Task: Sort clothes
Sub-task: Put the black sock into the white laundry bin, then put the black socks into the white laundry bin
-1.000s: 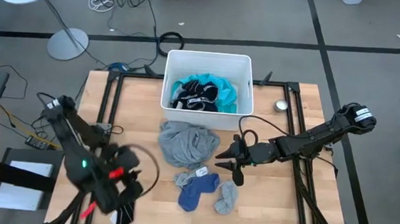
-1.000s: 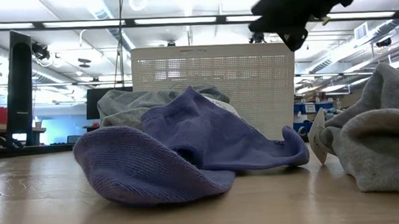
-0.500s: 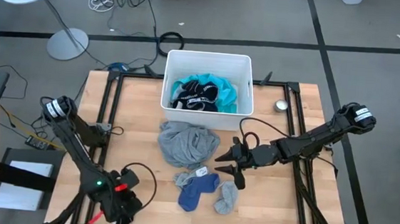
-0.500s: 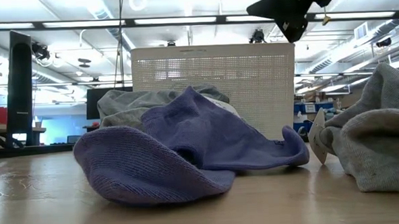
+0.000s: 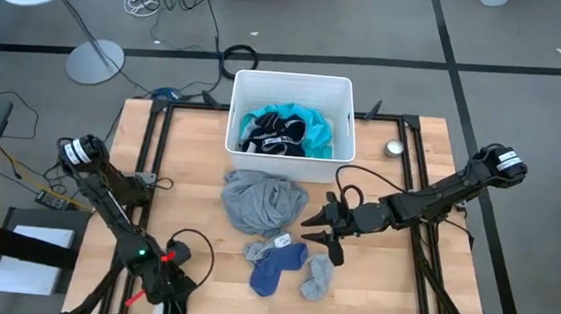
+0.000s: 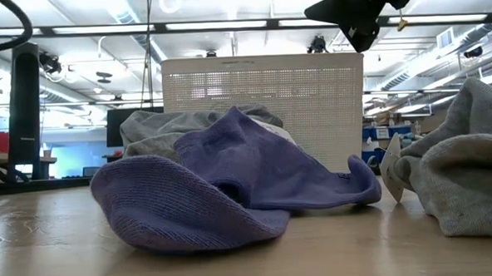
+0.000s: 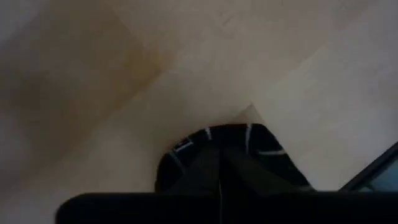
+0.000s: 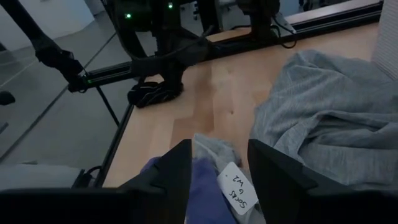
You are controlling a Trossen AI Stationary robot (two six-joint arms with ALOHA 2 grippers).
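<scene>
Two hands are splitting the work: the left hand [image 5: 171, 294], having swung down to the table's near corner, is pressing closed on a dark sock [image 8: 154, 93], while the right hand [image 5: 327, 231] is hovering partly open beside and above the blue sock [image 5: 274, 265], next for sorting.

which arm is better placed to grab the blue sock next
Right. The right pincer hangs open just beside the blue sock and grey shirt. The left pincer is down at the table's near-left corner on a dark sock.
</scene>
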